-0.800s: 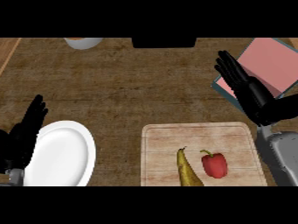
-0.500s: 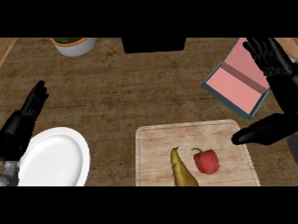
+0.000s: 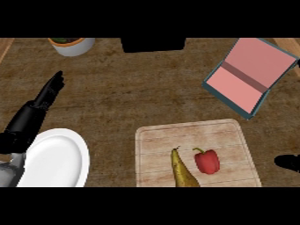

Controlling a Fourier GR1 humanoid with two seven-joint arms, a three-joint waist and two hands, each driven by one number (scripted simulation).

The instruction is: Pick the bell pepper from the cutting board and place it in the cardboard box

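A red bell pepper (image 3: 206,161) lies on the wooden cutting board (image 3: 230,132), just beside a yellow-brown pear (image 3: 183,172) that is to its left. The cardboard box (image 3: 250,75), pink inside, stands on the bench (image 3: 126,96) above the board, well apart from the pepper. The left robot hand (image 3: 34,115) is at the left side with straight, open fingers, just beside a white plate (image 3: 58,158). Of the right robot hand (image 3: 298,163) only dark parts show at the right edge, so I cannot tell if it is open or closed. A pot (image 3: 71,45) is at the top edge.
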